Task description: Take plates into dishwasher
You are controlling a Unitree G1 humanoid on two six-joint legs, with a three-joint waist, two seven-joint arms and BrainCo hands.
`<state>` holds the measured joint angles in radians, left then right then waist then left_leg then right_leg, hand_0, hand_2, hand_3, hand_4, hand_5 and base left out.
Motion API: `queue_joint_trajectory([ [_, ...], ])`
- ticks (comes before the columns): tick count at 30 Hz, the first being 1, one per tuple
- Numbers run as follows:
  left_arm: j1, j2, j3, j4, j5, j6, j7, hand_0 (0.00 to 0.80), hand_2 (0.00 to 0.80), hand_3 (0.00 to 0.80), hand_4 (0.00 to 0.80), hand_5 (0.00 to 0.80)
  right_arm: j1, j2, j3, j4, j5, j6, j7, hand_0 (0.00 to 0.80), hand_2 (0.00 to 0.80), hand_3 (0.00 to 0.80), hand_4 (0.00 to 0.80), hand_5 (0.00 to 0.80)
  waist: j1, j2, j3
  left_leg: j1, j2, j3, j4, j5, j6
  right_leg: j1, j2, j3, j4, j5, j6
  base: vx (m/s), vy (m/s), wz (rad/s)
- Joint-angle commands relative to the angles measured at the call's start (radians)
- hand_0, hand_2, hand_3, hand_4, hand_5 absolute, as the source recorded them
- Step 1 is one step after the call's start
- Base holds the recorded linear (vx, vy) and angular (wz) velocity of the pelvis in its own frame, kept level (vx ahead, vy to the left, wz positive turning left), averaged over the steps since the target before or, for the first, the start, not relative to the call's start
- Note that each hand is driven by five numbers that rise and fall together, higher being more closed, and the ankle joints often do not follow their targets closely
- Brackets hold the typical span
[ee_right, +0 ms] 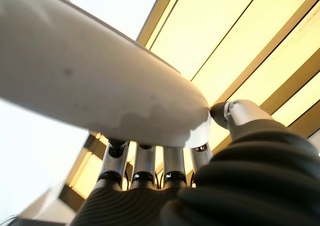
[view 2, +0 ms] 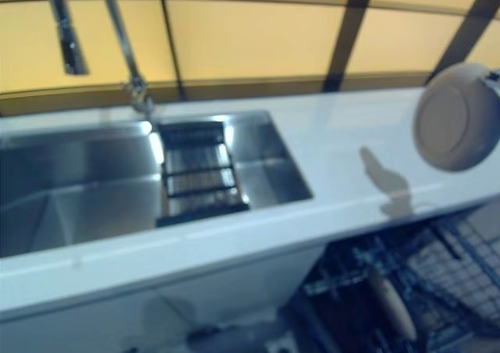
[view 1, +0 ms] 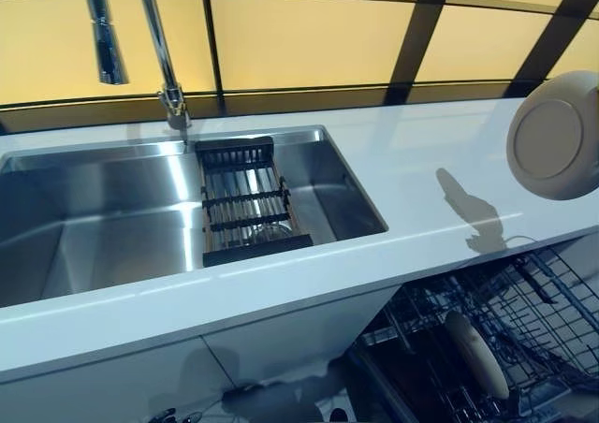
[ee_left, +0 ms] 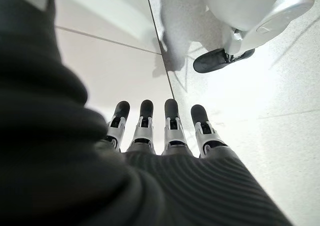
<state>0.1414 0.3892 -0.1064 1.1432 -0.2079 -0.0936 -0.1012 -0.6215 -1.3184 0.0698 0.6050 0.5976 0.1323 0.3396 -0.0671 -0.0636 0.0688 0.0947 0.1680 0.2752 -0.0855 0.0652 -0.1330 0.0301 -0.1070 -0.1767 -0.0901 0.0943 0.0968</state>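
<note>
My right hand (ee_right: 165, 166) is shut on a beige plate (view 1: 554, 138), pinching its rim between thumb and fingers, as the right wrist view (ee_right: 100, 81) shows. It holds the plate on edge above the right end of the white counter (view 1: 412, 170), over the open dishwasher. The dishwasher's wire rack (view 1: 524, 339) is pulled out below the counter, and another beige plate (view 1: 475, 353) stands on edge in it. My left hand (ee_left: 160, 131) hangs low by the floor with straight fingers, holding nothing.
A steel sink (view 1: 112, 208) with a black slatted drain rack (view 1: 245, 203) is set in the counter at the left. A chrome tap (view 1: 159, 49) rises behind it. Yellow wall panels with dark strips run along the back.
</note>
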Motion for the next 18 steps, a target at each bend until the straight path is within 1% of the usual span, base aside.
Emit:
queue_joint_trajectory([
  [1,-0.066,0.030,-0.012,0.054,0.046,-0.040,-0.008,0.000,0.000,0.000,0.000,0.000,0.022,-0.048,-0.095,-0.010,-0.045,-0.036,0.027,0.800,0.800,0.800,0.800,0.800,0.000,-0.064,0.021,0.072,0.002,0.010,-0.002,-0.097,0.046,0.026,-0.050,-0.028,0.003,-0.015,0.088,0.025,-0.041,-0.07],
  [6,-0.062,0.032,0.003,0.052,0.052,-0.038,-0.008,0.000,0.000,0.000,0.000,0.000,0.200,-0.048,-0.238,-0.012,-0.067,-0.030,0.093,0.800,0.800,0.800,0.800,0.800,-0.019,-0.065,0.019,0.072,0.006,0.018,-0.002,-0.095,0.046,0.018,-0.043,-0.013,0.003,-0.011,0.085,0.017,-0.034,-0.03],
  [10,-0.058,0.032,0.017,0.045,0.072,-0.033,-0.009,0.000,0.000,0.000,0.000,0.000,0.317,-0.043,-0.319,-0.024,-0.091,-0.038,0.135,0.800,0.800,0.800,0.800,0.800,-0.027,-0.063,0.022,0.069,0.006,0.019,-0.002,-0.095,0.046,0.010,-0.043,-0.005,0.003,-0.010,0.084,0.000,-0.027,-0.09],
  [15,-0.051,0.034,0.024,0.036,0.078,-0.026,-0.007,0.000,0.000,0.000,0.000,0.000,0.398,-0.022,-0.369,-0.024,-0.091,-0.053,0.153,0.800,0.800,0.800,0.800,0.800,-0.033,-0.058,0.022,0.067,0.005,0.021,-0.002,-0.096,0.045,0.003,-0.044,0.004,0.003,-0.008,0.084,0.004,-0.014,-0.06],
  [18,-0.052,0.039,0.018,0.021,0.077,-0.021,-0.009,0.000,0.000,0.000,0.000,0.000,0.437,-0.009,-0.390,-0.010,-0.108,-0.076,0.167,0.800,0.800,0.800,0.800,0.800,-0.031,-0.054,0.028,0.064,0.007,0.023,-0.002,-0.096,0.045,-0.002,-0.048,0.002,0.003,-0.005,0.086,-0.010,-0.009,0.00],
])
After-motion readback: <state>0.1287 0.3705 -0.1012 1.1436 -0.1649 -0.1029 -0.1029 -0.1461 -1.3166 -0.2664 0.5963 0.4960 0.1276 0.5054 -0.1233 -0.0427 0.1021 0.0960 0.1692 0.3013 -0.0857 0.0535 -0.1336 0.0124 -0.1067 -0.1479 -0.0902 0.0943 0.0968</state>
